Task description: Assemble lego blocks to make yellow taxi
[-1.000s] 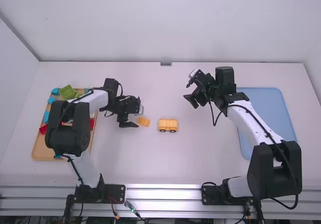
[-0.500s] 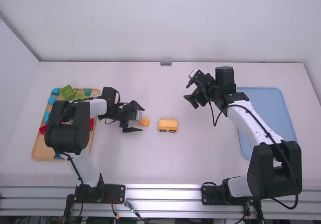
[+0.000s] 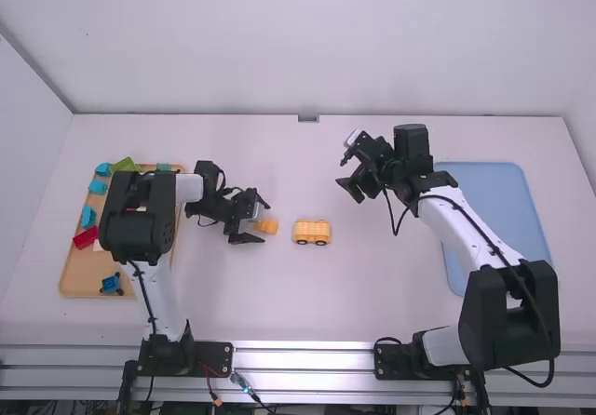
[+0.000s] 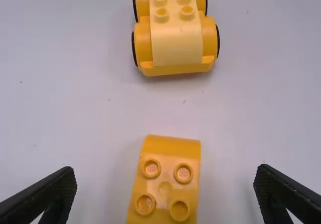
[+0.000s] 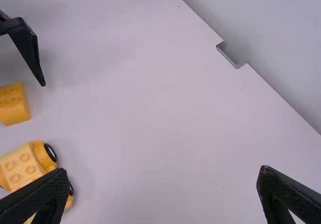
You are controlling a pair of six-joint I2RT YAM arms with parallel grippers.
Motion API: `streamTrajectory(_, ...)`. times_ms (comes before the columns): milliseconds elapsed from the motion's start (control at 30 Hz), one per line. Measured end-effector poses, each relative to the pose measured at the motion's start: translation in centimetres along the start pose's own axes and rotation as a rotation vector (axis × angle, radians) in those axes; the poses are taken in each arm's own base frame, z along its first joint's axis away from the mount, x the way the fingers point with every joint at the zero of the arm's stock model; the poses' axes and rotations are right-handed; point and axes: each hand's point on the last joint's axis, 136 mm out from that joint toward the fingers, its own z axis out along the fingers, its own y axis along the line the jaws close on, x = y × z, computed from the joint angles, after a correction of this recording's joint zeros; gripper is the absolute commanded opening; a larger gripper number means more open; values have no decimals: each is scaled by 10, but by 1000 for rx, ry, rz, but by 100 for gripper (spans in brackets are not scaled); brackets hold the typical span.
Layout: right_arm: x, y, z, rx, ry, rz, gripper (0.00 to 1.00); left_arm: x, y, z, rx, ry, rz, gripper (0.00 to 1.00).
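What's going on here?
Two robot arms are partway through building a yellow taxi. The left gripper is open around a loose yellow block, not gripping it. Nearby on the table sits the wheeled yellow car body, studs up. The right gripper hangs open, empty.

We hold our left arm (image 3: 158, 294) bent, its wrist (image 3: 216, 196) turned inward toward the middle, the left gripper (image 3: 265, 222) spread wide. Our right arm (image 3: 466, 224) slants forward and inward from its base, its gripper (image 3: 342, 173) farther forward than the left one, fingers (image 5: 291, 196) well apart.
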Motion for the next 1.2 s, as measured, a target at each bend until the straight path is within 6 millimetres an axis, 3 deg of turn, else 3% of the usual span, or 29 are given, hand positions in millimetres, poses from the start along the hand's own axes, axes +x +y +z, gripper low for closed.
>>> streamTrajectory(167,-2,3,1,-7,-2,-7,99,9,2,-3,-10,0,18,83)
streamTrajectory(233,-1,2,1,-5,-2,-5,99,14,0,-2,-7,-2,12,70)
streamTrajectory(300,-1,2,1,-4,-1,-4,99,16,-2,1,-1,-12,5,69)
streamTrajectory(500,-1,2,1,-5,-2,-5,99,13,-1,1,-5,-36,8,58)
streamTrajectory(567,-1,2,1,-4,-1,-4,99,11,-1,1,-7,-45,11,43)
streamTrajectory(800,-1,2,1,-4,-1,-6,99,9,-1,3,-4,-53,17,29)
streamTrajectory(900,-1,2,1,-4,-2,-6,99,8,-2,3,-1,-55,17,27)
streamTrajectory(967,-1,2,1,-4,-1,-6,99,8,-3,3,3,-55,17,41)
streamTrajectory(1067,-1,2,1,-5,-2,-5,99,8,-2,3,1,-55,21,50)
streamTrajectory(1200,-1,2,1,-5,-1,-5,99,8,1,3,-10,-54,37,37)
